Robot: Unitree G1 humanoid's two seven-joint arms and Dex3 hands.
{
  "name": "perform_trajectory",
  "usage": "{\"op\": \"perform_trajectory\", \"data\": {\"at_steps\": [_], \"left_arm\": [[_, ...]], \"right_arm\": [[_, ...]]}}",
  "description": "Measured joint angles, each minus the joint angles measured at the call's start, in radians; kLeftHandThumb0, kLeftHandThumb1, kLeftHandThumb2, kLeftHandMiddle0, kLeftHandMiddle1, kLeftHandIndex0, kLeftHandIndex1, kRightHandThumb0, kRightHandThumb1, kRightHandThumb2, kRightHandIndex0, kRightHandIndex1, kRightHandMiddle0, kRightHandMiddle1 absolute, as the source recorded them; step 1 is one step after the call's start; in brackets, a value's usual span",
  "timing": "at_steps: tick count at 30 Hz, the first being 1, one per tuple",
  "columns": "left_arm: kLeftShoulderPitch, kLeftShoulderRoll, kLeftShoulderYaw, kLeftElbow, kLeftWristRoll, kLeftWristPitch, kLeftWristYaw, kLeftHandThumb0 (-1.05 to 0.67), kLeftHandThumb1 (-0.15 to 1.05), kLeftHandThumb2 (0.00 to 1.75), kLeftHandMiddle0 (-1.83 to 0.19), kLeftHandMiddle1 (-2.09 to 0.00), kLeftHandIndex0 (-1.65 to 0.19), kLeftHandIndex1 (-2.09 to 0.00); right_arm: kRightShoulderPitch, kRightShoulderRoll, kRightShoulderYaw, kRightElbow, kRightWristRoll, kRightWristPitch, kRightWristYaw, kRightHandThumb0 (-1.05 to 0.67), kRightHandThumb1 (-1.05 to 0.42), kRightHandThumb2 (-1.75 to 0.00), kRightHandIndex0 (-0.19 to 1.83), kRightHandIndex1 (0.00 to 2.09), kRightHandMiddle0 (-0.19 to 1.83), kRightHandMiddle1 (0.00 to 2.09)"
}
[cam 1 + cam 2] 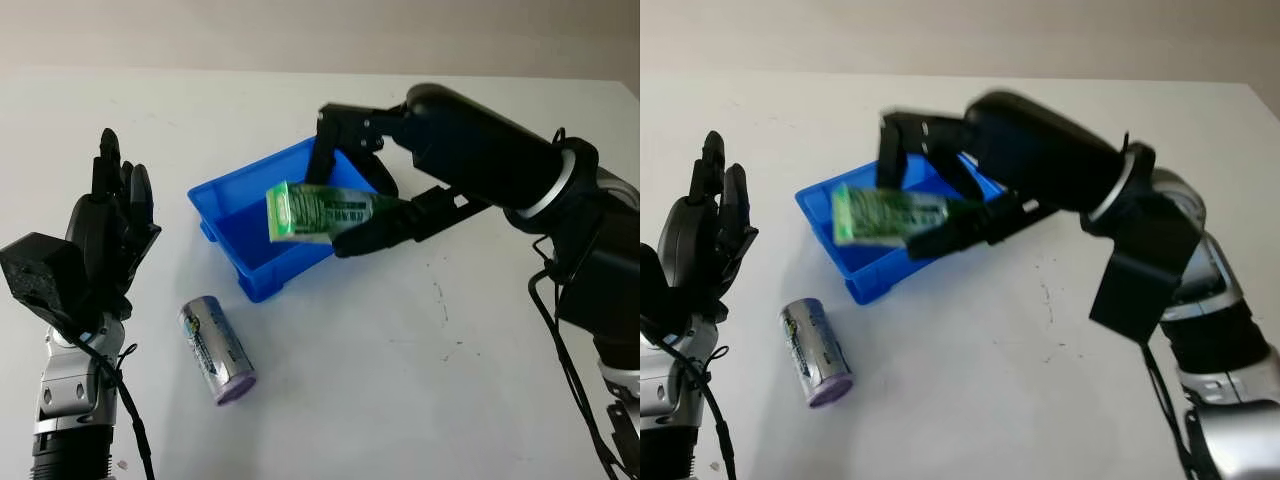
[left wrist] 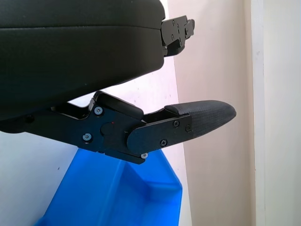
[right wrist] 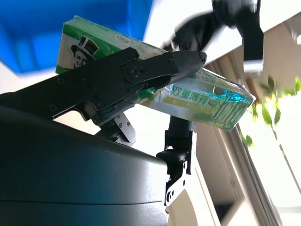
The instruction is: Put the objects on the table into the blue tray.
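The right arm comes in from the bottom right and reaches up to the middle of the frame. Its right hand (image 1: 355,195) has its black fingers (image 3: 141,70) closed around a green box (image 1: 318,212). The left hand (image 1: 105,235) is at the left side of the frame, open, pointing up, holding nothing.

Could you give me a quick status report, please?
Right hand shut on green box, above blue tray. Left hand open, raised beside tray. Can lying on table. Nothing in the way.
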Motion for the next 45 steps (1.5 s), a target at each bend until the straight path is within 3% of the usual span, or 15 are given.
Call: {"op": "perform_trajectory", "data": {"at_steps": [4,12,19,28,33,36,38,39,40,42,45], "left_arm": [[0.001,-0.002,-0.001,0.0,0.0,0.0,0.004,-0.8,1.05,0.64,0.15,-0.06,0.18,-0.05],[0.011,-0.011,-0.004,-0.022,0.002,0.002,0.018,-0.8,1.05,0.65,0.14,-0.06,0.16,-0.06],[0.014,-0.015,-0.006,-0.036,0.004,0.008,0.029,-0.79,1.05,0.65,0.14,-0.06,0.16,-0.06],[0.014,-0.02,-0.008,-0.036,0.004,0.008,0.042,-0.77,1.05,0.66,0.13,-0.05,0.16,-0.06],[0.014,-0.02,-0.019,-0.035,0.005,0.008,0.043,-0.77,1.05,0.67,0.15,-0.05,0.18,-0.05],[0.013,-0.02,-0.021,-0.034,0.005,0.008,0.047,-0.76,1.05,0.67,0.15,-0.05,0.17,-0.05],[0.014,-0.021,-0.022,-0.034,0.006,0.008,0.051,-0.76,1.05,0.67,0.14,-0.06,0.16,-0.06],[0.013,-0.021,-0.022,-0.034,0.006,0.008,0.053,-0.76,1.05,0.66,0.14,-0.06,0.16,-0.06],[0.014,-0.021,-0.022,-0.034,0.006,0.008,0.054,-0.76,1.05,0.66,0.14,-0.06,0.16,-0.06],[0.014,-0.021,-0.022,-0.034,0.006,0.008,0.055,-0.76,1.05,0.67,0.14,-0.06,0.16,-0.06],[0.014,-0.021,-0.024,-0.034,0.015,0.007,0.056,-0.76,1.05,0.68,0.14,-0.05,0.16,-0.06]], "right_arm": [[-0.093,0.063,-0.011,0.19,-0.181,-0.08,-0.132,-0.45,-1.05,-0.17,1.3,2.09,1.06,2.09],[-0.229,0.139,-0.003,0.665,-0.491,-0.221,-0.57,-0.44,-1.05,-0.31,1.23,2.09,0.78,2.09],[-0.338,0.148,0.034,0.916,-0.606,-0.241,-0.791,-0.47,-1.05,-0.3,1.21,2.09,0.89,2.09],[-0.371,0.168,0.092,1.054,-0.617,-0.287,-0.783,-0.48,-1.05,-0.28,1.03,2.09,0.72,2.09],[-0.368,0.183,0.113,1.067,-0.593,-0.309,-0.662,-0.51,-1.05,-0.26,0.54,2.05,0.34,2.0],[-0.363,0.186,0.119,1.067,-0.558,-0.308,-0.528,-0.56,-1.05,-0.29,0.22,1.68,0.14,1.6],[-0.353,0.184,0.128,1.06,-0.546,-0.301,-0.437,-0.6,-1.05,-0.31,0.16,1.21,0.09,1.18],[-0.346,0.182,0.133,1.05,-0.542,-0.291,-0.387,-0.66,-1.05,-0.33,0.0,0.71,-0.03,0.73],[-0.341,0.176,0.14,1.034,-0.538,-0.281,-0.329,-0.69,-1.05,-0.35,-0.07,0.42,-0.08,0.45],[-0.336,0.16,0.153,1.002,-0.536,-0.264,-0.24,-0.78,-1.05,-0.37,-0.15,0.11,-0.15,0.13],[-0.327,0.134,0.168,0.945,-0.55,-0.251,-0.205,-0.86,-1.05,-0.43,-0.19,0.01,-0.19,0.01]]}}
